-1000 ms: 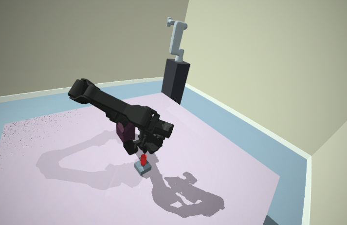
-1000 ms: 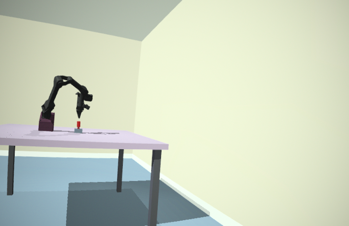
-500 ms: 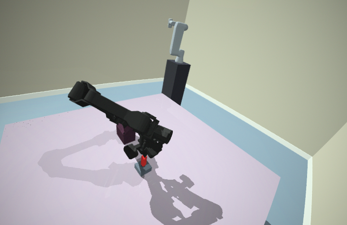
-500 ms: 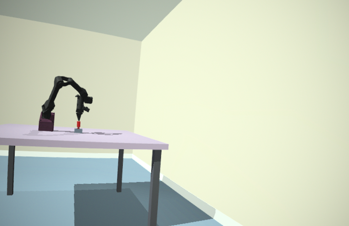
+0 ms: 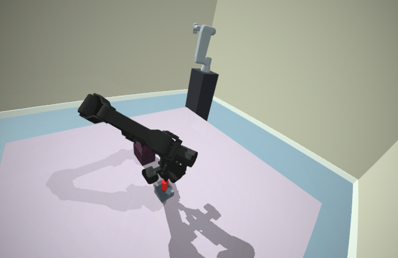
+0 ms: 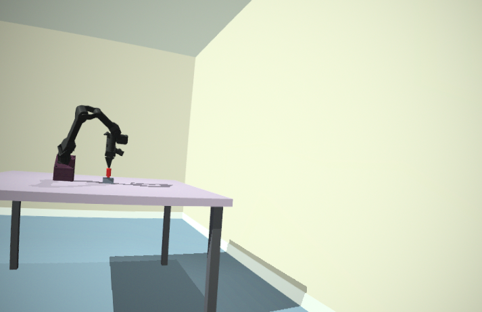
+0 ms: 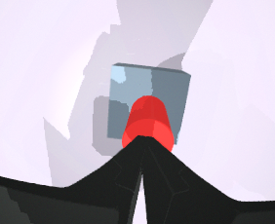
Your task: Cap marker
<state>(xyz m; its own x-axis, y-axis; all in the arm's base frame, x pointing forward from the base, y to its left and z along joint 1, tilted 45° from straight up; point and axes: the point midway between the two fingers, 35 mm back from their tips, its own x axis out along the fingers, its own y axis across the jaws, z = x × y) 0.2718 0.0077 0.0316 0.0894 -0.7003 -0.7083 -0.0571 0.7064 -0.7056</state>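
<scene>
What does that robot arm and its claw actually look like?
The arm is matt black all over, built of chunky, blocky links on a dark purple base. Its gripper has two black fingers tapering to a narrow point. No cables or markings show.

The arm [image 6: 83, 121] arches over, wrist vertical; the hand [image 6: 109, 166] points toward six o'clock, fingers pressed together, empty.

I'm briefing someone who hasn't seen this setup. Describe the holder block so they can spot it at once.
Start at the pale lilac table and find the black arm rising from its dark purple base. Directly below the shut gripper sits the holder block, small, square and grey-blue. It is the only thing with a red cap standing upright out of its top.
</scene>
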